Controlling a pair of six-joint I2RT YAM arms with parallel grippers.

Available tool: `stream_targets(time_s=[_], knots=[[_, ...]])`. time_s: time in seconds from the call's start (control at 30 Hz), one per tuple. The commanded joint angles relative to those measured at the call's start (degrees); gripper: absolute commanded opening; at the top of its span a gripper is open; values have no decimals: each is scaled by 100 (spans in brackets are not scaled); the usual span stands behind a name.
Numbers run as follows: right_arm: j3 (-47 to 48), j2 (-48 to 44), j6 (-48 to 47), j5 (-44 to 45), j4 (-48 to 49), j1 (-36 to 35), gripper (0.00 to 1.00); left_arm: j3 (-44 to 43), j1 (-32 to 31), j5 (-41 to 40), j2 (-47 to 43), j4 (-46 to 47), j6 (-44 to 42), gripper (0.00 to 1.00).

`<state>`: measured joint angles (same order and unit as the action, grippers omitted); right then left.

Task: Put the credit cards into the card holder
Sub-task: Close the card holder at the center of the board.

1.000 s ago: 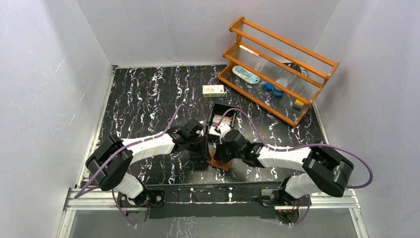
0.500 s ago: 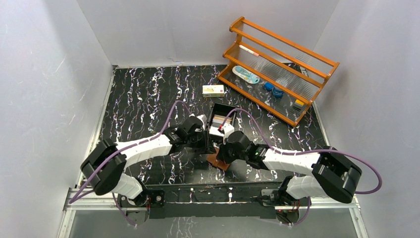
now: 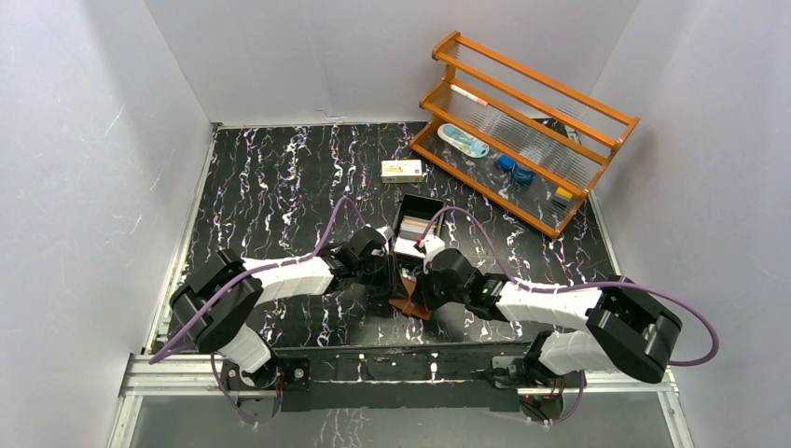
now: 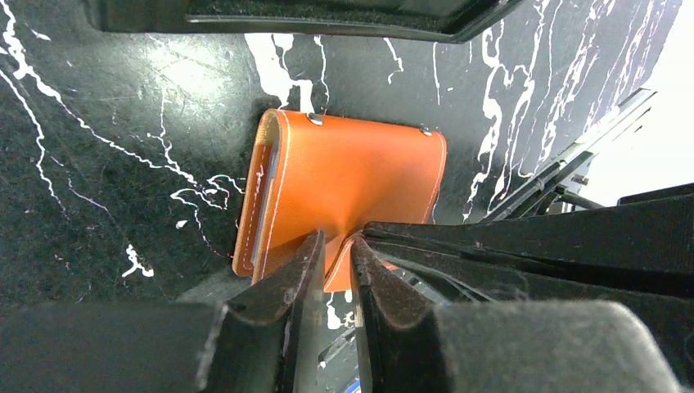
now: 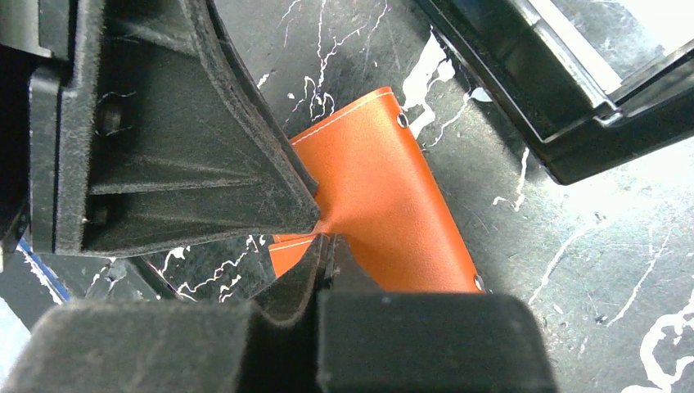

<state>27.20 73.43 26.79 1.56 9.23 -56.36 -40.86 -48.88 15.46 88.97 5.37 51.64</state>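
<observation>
Smooth orange-brown leather card holder (image 4: 352,176) with white stitching lies folded on the black marbled table (image 4: 106,164), its near edge pinched by left end effector (image 4: 334,262) and right end effector (image 5: 321,233).

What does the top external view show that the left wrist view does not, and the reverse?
Only the top external view: the wooden rack and the white-and-yellow carton. Only the left wrist view: white stitching and rivets on the card holder, with the left fingers pinching its edge. Both: that card holder and the black tray.
</observation>
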Motion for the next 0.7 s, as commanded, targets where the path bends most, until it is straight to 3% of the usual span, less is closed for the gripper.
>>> stream_targets(time_s=[0.0, 0.3, 0.67], knots=[[-115, -59, -13, 143, 221, 60, 0, 48, -27, -54, -204, -24, -76, 17], [-138, -143, -13, 49, 305, 95, 0, -60, -146, -71, -257, -368, -347, 24], [7, -257, -323, 99, 144, 166, 0, -79, -144, -305, 236, -492, -580, 21]])
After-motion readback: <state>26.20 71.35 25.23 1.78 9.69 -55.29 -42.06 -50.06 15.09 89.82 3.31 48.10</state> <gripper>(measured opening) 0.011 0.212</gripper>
